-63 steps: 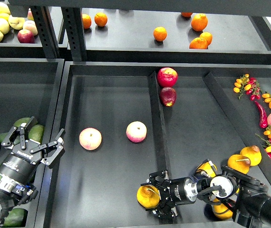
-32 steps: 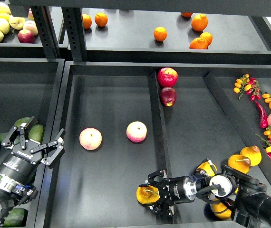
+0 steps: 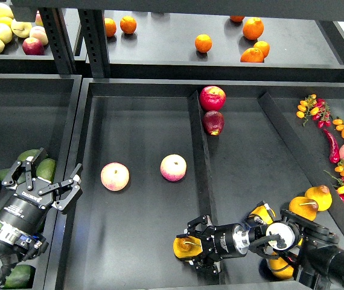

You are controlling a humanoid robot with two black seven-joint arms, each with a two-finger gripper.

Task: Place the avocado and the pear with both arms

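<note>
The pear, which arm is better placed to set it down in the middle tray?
Right. The right claw is shut on the pear, low over the middle tray floor beside the divider. The left claw is open and empty, over the avocados in the left bin.

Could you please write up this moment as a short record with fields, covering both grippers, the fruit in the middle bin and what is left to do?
left gripper: open, empty, above the avocados in the left bin
right gripper: shut on the pear, low over the middle bin floor
middle bin fruit: two pink-cream fruits, apart from the pear
divider: right arm reaches over it
remaining: no avocado picked up yet
</note>
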